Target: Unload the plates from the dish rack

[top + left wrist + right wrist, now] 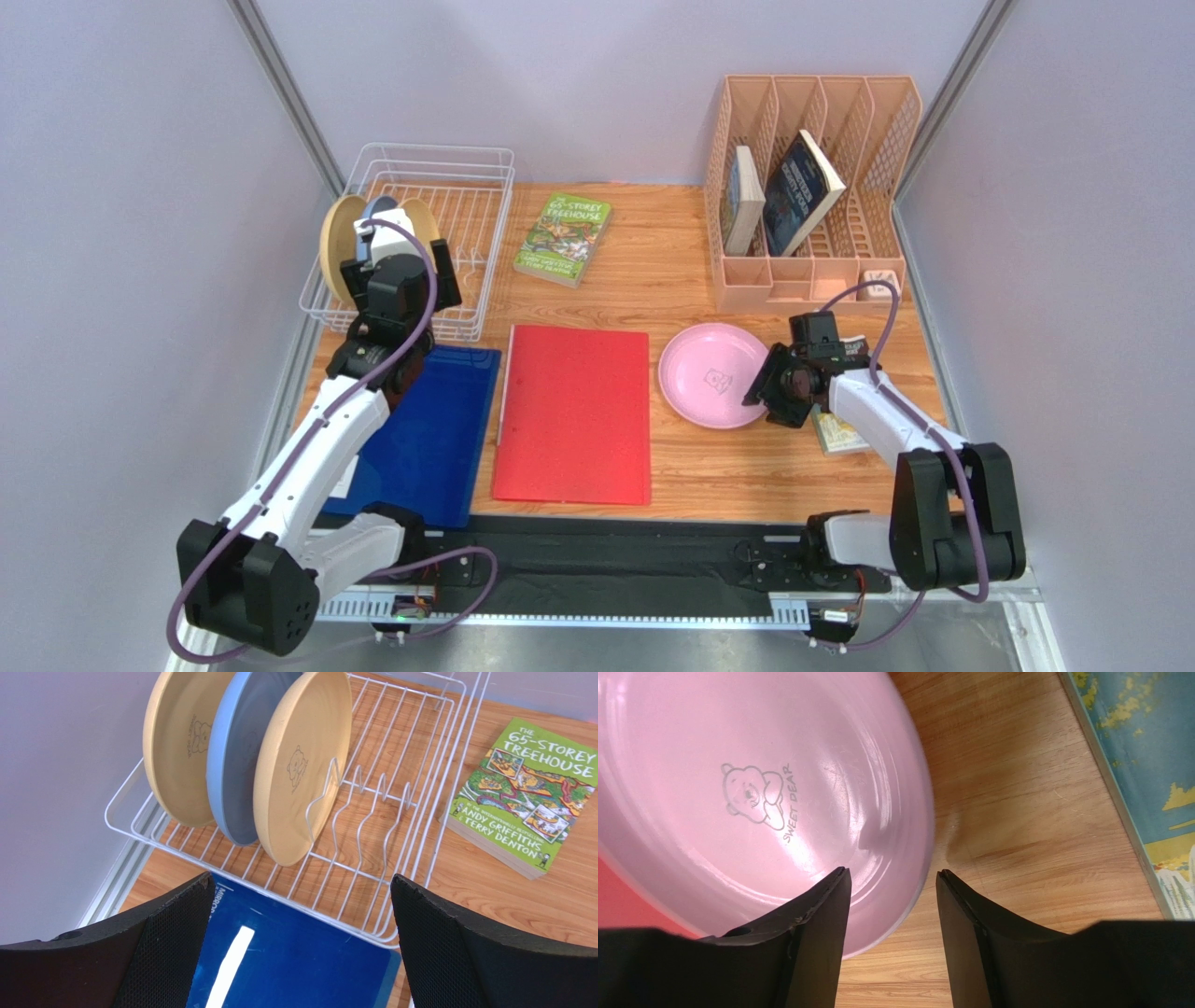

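Since the pink plate rests flat, right of the dish rack, the right gripper stands half-open astride its rim, holding nothing; the left gripper gapes empty before the rack.

From above and behind the arm bases we look down on the whole bench. Our left wrist view sits high and close, facing forward between its own jaws into the dish rack, which the overhead view holds at far left. Our right wrist view is nearer still, right over the pink plate that the overhead view shows right of centre.
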You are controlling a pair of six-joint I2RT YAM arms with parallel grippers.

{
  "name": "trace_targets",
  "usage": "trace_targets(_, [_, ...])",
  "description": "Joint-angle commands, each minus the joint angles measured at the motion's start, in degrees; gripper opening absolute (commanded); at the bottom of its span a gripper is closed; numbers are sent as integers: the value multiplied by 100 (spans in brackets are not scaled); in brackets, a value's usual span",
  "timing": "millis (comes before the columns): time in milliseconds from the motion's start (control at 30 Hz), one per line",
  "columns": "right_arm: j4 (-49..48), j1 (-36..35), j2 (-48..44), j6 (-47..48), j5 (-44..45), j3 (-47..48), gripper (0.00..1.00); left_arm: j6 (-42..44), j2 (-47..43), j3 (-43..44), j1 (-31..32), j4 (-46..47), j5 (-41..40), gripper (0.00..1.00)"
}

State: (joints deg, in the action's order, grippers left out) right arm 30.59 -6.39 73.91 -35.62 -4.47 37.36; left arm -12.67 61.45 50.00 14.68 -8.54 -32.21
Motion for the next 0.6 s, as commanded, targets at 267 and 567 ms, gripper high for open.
trace_targets(267, [702,15,-1554,370,834,666,58,528,991,590,-580,1169,277,97])
trace_targets(567, [879,15,-1696,582,878,1220,59,520,1984,871,-1002,1556,303,86])
